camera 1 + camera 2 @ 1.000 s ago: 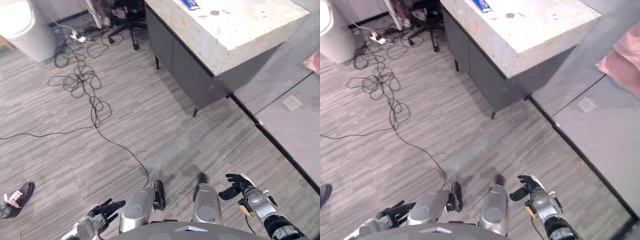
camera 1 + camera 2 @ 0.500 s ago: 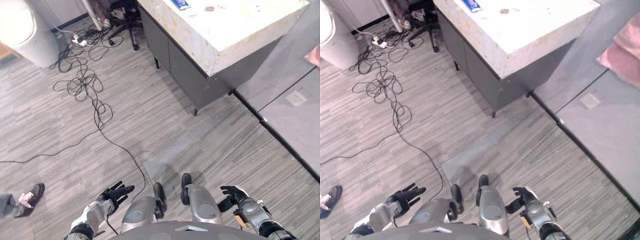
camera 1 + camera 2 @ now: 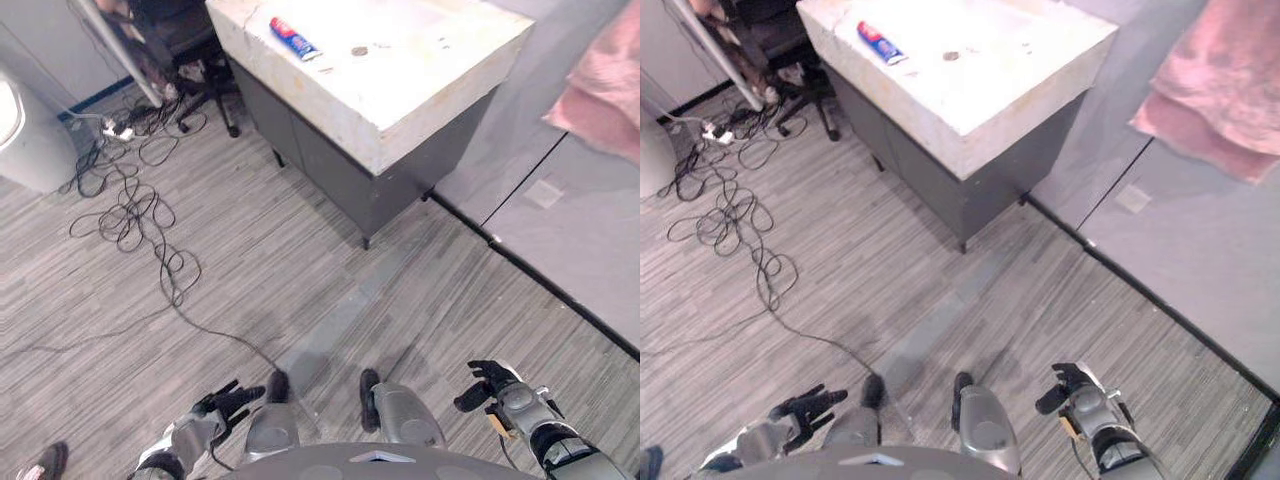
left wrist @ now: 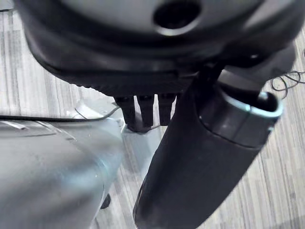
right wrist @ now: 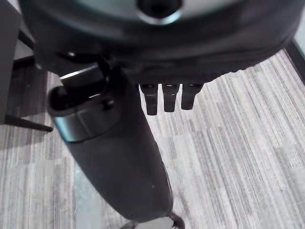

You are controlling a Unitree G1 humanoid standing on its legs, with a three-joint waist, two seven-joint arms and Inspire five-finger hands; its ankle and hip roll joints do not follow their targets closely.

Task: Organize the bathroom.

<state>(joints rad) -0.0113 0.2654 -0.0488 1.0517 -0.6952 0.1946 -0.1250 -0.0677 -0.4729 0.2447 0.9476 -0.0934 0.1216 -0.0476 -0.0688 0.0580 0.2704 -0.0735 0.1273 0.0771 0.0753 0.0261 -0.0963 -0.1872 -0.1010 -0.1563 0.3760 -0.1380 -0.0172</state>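
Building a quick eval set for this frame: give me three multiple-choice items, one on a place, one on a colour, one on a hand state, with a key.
1. Where does the toothpaste tube lie?
A. on the floor
B. on the counter top
C. in the left hand

2. What colour is the towel that hangs on the wall?
A. pink
B. green
C. black

3. How are the left hand and the right hand?
A. both clamp a cable
B. one holds the tube
C. both empty, over the floor

Key: 1 B, the tube rests on the pale top near its left front edge; 2 A, the cloth is pink; 3 C, relaxed fingers hold nothing.
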